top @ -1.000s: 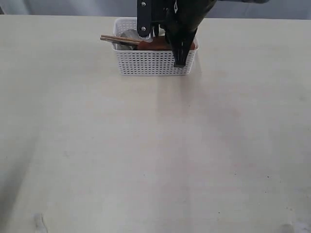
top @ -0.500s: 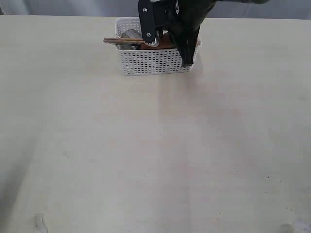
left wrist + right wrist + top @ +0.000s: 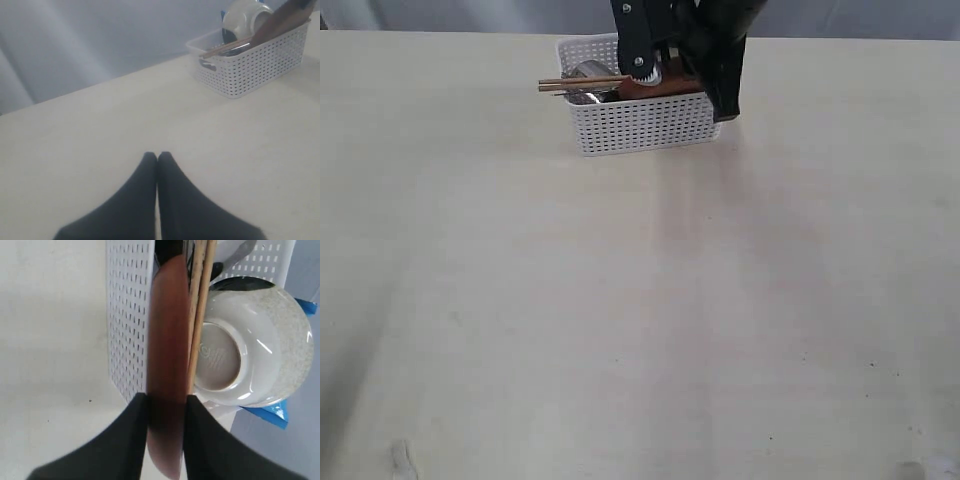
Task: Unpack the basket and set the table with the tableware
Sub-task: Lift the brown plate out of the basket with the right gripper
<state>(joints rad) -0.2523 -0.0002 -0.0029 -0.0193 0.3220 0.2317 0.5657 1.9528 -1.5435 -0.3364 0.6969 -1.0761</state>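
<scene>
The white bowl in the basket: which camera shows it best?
The right wrist view: the bowl is close, its base and rim plain. The left wrist view shows it small and far off, poking above the basket. In the exterior view I cannot make it out.

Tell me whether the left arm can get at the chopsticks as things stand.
Probably yes. The chopsticks jut over the basket end facing the left pincer, with only table between. That pincer is shut, though, and the right pincer grips the plate right beside them.
</scene>
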